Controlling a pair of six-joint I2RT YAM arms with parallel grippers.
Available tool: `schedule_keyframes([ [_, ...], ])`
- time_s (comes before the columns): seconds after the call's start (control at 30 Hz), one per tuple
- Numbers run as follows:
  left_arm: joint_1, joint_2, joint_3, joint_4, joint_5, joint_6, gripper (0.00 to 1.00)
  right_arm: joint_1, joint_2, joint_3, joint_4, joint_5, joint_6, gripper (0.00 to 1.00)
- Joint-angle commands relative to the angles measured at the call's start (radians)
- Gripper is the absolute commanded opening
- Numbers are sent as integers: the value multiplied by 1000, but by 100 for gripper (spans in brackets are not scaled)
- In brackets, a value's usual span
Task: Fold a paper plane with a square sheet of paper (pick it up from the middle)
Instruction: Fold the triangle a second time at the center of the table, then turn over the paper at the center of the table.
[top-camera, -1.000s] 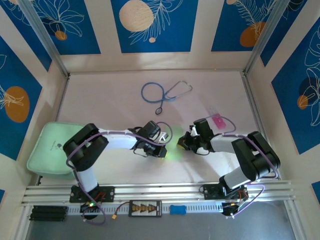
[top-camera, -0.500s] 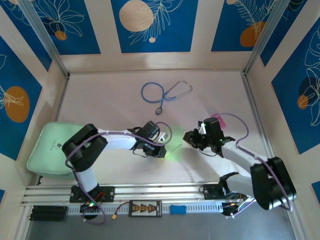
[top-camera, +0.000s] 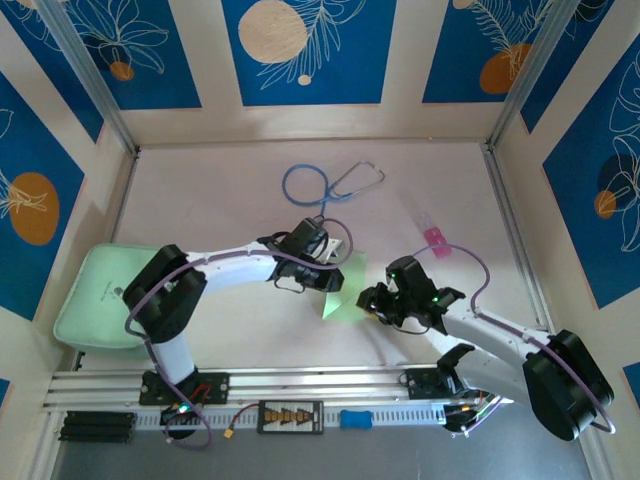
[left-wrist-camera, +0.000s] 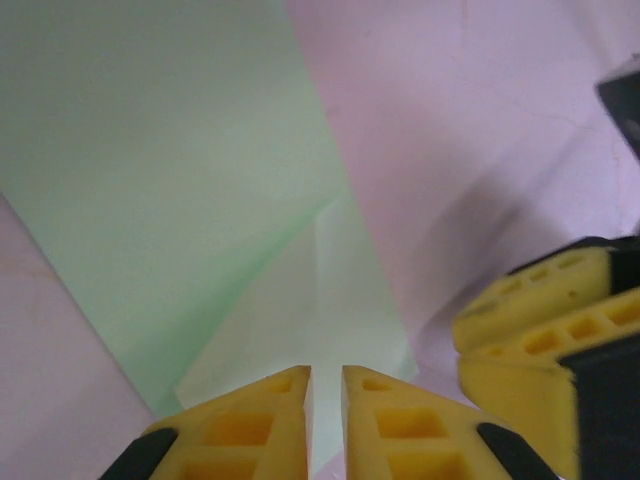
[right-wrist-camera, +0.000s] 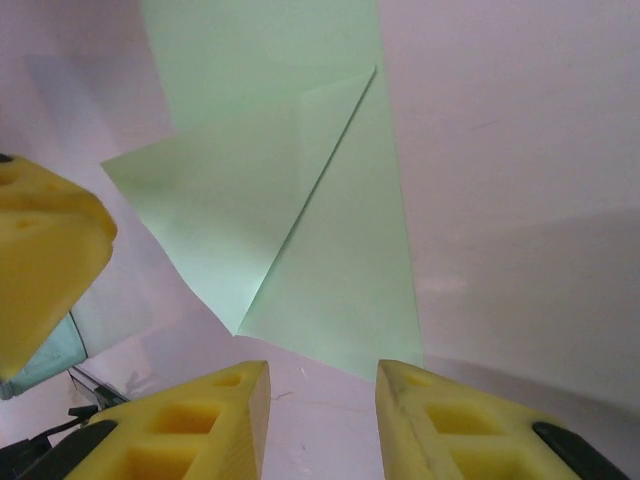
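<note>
The pale green sheet of paper (top-camera: 340, 292) lies on the table between my grippers, folded narrow with a diagonal crease and a triangular flap (right-wrist-camera: 250, 215). My left gripper (top-camera: 335, 264) stands at its left edge. In the left wrist view its jaws (left-wrist-camera: 326, 372) are a narrow gap apart over the paper (left-wrist-camera: 180, 180), and table shows through the gap. My right gripper (top-camera: 373, 299) is at the paper's right side. Its jaws (right-wrist-camera: 322, 368) are open with bare table between them, the paper's near edge just beyond the tips. Each wrist view also catches the other gripper's yellow finger.
A blue stethoscope (top-camera: 312, 186) lies at the back centre. A small pink item (top-camera: 436, 239) sits right of centre. A thick mint-green pad (top-camera: 96, 298) rests at the left wall. Enclosure walls ring the table, and an aluminium rail (top-camera: 320, 382) runs along the near edge.
Both grippers have opened. The left gripper moved a little farther back. The right arm swung out and its gripper dropped nearer, beside the paper.
</note>
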Motion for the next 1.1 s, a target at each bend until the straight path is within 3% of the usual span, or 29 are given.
schedule_keyframes([
  [0.0,9,51,15,-73,-35,50,15,26,14,-7,4,12,67,35],
  [0.67,9,89,-79,-34,-17,40,10,97,228,84,17,42,86,36],
  [0.93,9,86,-80,-34,-16,41,9,78,247,77,175,15,60,52],
  [1.07,10,87,-80,-34,-14,41,9,32,258,83,220,-14,25,54],
])
